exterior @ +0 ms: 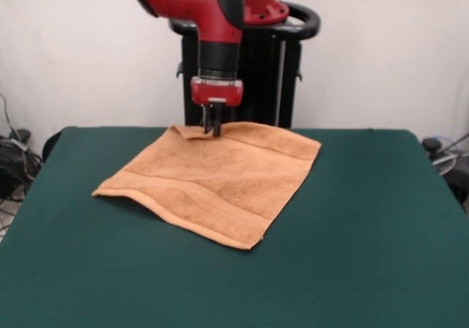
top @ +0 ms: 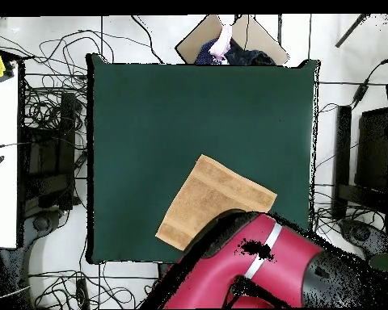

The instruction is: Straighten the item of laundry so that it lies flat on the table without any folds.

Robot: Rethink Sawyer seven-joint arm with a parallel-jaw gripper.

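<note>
The peach-orange towel point(exterior: 220, 178) lies spread on the dark green table point(exterior: 366, 218), turned like a diamond, with a woven band along its near edge. Its left near edge is slightly raised off the cloth, and its far corner is lifted a little. My gripper point(exterior: 213, 128) hangs down, tilted a little, at that far corner, its two fingers close together and pinching the towel's edge. In the overhead view the towel point(top: 205, 198) lies near the table's point(top: 165, 105) bottom edge. The red arm point(top: 262, 258) covers its lower right part and hides the gripper.
The black pedestal point(exterior: 242, 72) stands right behind the towel. A box with pink and dark cloths shows at the table's far edge in the overhead view. Cables and equipment point(top: 48, 161) lie on the floor around the table. Wide green surface extends to the towel's sides.
</note>
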